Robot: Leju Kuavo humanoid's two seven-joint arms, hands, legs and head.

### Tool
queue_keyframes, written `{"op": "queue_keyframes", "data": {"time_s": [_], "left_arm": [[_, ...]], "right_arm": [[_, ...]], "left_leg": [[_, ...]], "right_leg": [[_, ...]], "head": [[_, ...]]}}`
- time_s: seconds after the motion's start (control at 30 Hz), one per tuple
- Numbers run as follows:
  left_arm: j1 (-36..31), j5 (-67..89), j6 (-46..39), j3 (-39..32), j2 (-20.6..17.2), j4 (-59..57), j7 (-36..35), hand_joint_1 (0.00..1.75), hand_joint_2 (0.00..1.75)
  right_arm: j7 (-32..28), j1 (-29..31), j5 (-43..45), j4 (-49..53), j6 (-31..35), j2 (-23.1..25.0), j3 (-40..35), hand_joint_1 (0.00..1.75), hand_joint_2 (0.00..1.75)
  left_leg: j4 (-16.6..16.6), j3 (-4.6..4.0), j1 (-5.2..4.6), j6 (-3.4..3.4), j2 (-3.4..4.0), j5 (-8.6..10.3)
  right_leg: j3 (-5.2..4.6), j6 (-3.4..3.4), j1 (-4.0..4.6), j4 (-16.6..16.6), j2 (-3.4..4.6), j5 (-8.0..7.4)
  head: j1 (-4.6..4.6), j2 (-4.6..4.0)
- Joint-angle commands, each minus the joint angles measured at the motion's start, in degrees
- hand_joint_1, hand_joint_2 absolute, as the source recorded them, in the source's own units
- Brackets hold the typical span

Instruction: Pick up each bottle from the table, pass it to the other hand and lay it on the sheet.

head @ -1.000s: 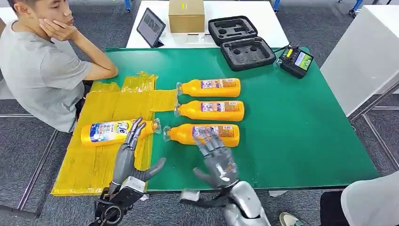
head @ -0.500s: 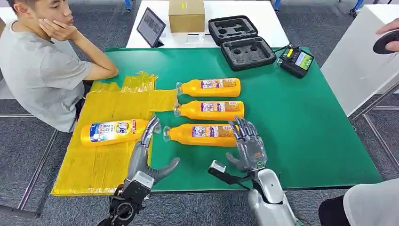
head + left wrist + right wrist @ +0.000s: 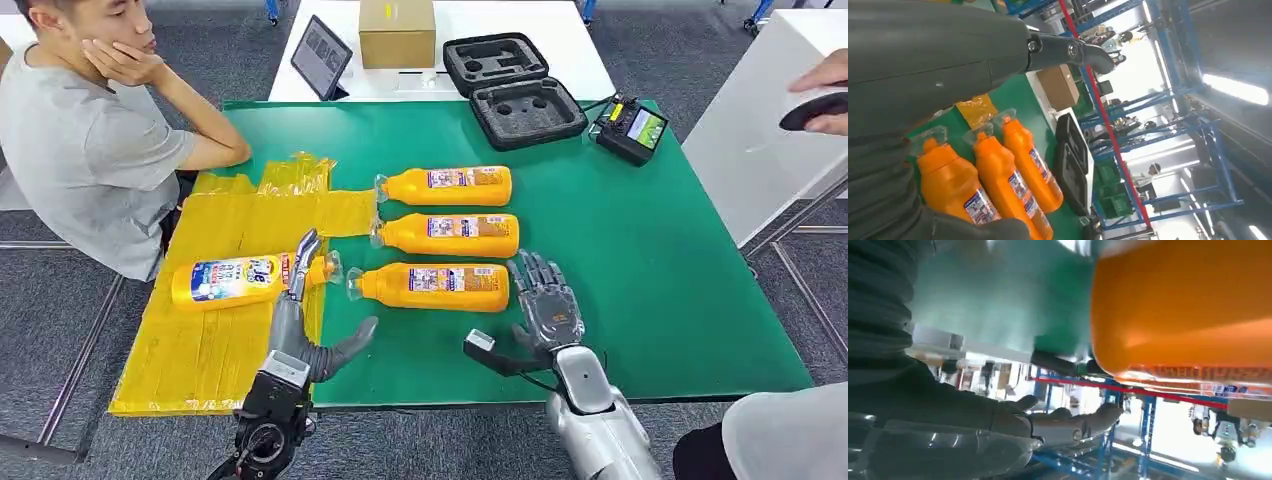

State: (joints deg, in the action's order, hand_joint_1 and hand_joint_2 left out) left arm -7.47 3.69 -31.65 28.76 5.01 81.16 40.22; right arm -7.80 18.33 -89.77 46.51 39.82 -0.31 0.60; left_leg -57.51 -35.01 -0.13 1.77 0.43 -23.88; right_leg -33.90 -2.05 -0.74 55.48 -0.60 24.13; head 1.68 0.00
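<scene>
Bottles everywhere on this green tabletop [image 3: 640, 280]. Three orange plastic bottles lie on their sides in a row near the middle, caps pointing left: far orange bottle [image 3: 445, 186], middle orange bottle [image 3: 446, 235], and near orange bottle [image 3: 430, 287]. A fourth one, the yellow bottle with the blue label [image 3: 240, 279], lies on the crinkly yellow plastic sheet [image 3: 215, 350] covering the left part of the tabletop.

Left robot hand [image 3: 305, 315] hovers over the sheet's right edge, fingers stretched out toward the yellow bottle's cap end, thumb stuck out to the right, holding nothing. Right robot hand [image 3: 545, 305] sits just beside the base of the near orange bottle, fingers spread apart and empty; can't tell if it's actually touching.

A person in a grey t-shirt [image 3: 85, 140] sits at the left side, elbow on the tabletop.
</scene>
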Motion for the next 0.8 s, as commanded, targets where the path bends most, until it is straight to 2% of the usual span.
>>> {"op": "queue_keyframes", "data": {"time_s": [0.03, 0.27, 0.4, 0.53, 0.7, 0.8], "left_arm": [[-1.56, -0.34, -1.57, 1.96, -0.49, 0.85, -0.22, 0.00, 1.75], [-2.82, -0.38, -2.62, 2.53, -0.40, 0.05, -0.22, 0.00, 1.75], [-3.33, -0.29, -2.80, 2.59, -0.03, -0.50, -0.22, 0.00, 1.75], [-3.70, -0.02, -2.73, 2.99, 0.15, -0.61, -0.22, 0.00, 1.75], [-4.25, -0.06, -3.07, 3.98, 0.03, -0.75, -0.22, 0.00, 1.75], [-4.02, -0.11, -2.93, 4.16, -0.02, -0.60, -0.22, 0.00, 1.75]], "right_arm": [[0.96, 5.86, 0.44, -6.29, 0.18, -2.01, -11.94, 0.00, 1.75], [-1.03, 4.24, 0.02, -0.83, 0.18, 0.53, -15.28, 0.00, 1.75], [-3.89, 4.09, 3.26, -0.48, 0.18, 2.14, -15.07, 0.00, 1.75], [-5.78, 4.73, 6.91, -4.44, 0.18, 2.38, -12.56, 0.00, 1.75], [-9.96, 7.45, 12.50, -10.99, 0.18, 2.28, -5.88, 0.00, 1.75], [-10.01, 8.54, 13.08, -12.97, 0.18, 2.10, -4.94, 0.00, 1.75]], "left_leg": [[-0.04, 0.19, 0.05, -0.10, 0.12, -0.11], [-0.01, 0.13, 0.05, -0.08, 0.06, -0.06], [-0.04, 0.24, 0.08, -0.13, 0.09, -0.13], [0.01, 0.17, 0.05, -0.10, -0.06, -0.04], [0.00, 0.31, 0.06, -0.11, -0.06, -0.10], [-0.03, 0.28, 0.05, -0.12, -0.04, -0.10]], "right_leg": [[0.14, 0.08, 0.04, 0.02, 0.19, 0.05], [0.10, 0.07, 0.05, 0.00, 0.11, 0.04], [0.20, 0.10, 0.06, 0.04, 0.17, 0.09], [0.17, 0.07, 0.05, -0.01, 0.00, 0.06], [0.31, 0.08, 0.05, -0.02, 0.03, 0.10], [0.28, 0.10, 0.04, 0.01, 0.05, 0.10]], "head": [[-0.02, 0.00], [-0.02, 0.00], [-0.02, 0.00], [-0.02, 0.00], [-0.02, 0.00], [-0.02, 0.00]]}}
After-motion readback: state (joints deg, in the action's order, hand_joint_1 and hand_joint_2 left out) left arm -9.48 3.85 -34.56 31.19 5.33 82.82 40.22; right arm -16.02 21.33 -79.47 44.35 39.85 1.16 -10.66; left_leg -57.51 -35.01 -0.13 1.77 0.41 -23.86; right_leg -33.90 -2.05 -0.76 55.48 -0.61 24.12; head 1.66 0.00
